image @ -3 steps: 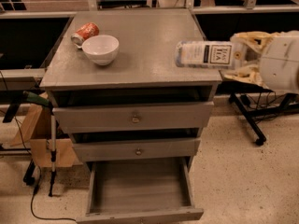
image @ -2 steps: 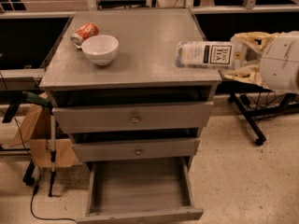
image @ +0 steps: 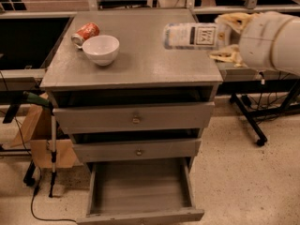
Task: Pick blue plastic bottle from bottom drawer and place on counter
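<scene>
The blue plastic bottle (image: pixel 190 35) lies sideways in the air, pale label with dark print facing me, above the right part of the counter (image: pixel 145 60). My gripper (image: pixel 223 36) comes in from the right and is shut on the bottle's right end, with yellowish fingers (image: pixel 228 18) above and below it. The bottom drawer (image: pixel 140 214) is pulled out at the foot of the cabinet and nothing shows in it.
A white bowl (image: pixel 101 48) and an orange-red soda can (image: pixel 85 33) lying on its side sit on the counter's left part. The two upper drawers (image: pixel 136 118) stand slightly open. A cardboard box (image: pixel 40 137) and a pole stand to the cabinet's left.
My gripper has carried the bottle to the left and farther in over the counter. The bowl, can and drawers have not moved.
</scene>
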Available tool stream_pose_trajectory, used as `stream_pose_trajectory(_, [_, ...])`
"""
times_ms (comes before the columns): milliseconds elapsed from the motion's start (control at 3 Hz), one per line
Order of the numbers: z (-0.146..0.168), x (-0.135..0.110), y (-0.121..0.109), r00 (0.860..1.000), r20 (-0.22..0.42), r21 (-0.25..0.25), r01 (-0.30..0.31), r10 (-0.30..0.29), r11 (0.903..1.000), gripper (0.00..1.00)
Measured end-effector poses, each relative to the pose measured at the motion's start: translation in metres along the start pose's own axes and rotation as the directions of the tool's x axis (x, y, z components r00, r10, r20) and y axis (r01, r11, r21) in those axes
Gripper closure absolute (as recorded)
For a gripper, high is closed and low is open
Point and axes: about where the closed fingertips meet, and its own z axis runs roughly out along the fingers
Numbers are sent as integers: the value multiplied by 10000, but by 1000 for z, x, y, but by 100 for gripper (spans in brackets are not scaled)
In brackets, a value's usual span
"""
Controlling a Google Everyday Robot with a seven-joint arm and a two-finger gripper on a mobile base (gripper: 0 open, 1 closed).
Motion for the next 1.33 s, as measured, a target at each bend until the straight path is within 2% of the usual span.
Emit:
stream_pose_trajectory(333, [54, 9, 6, 9995, -195, 307, 251, -246, 9992, 100])
stream_pose_trajectory(667, [106, 13, 2, 9915, -407, 1209, 1280, -1239, 9844, 100])
stream_pose_trajectory(1000, [151, 9, -7, 9876, -921, 2471, 1460, -1267, 9579, 100])
stream_pose_trajectory(1333, [174, 12, -15, 9841, -1647, 3400, 1194, -660, 9328, 100])
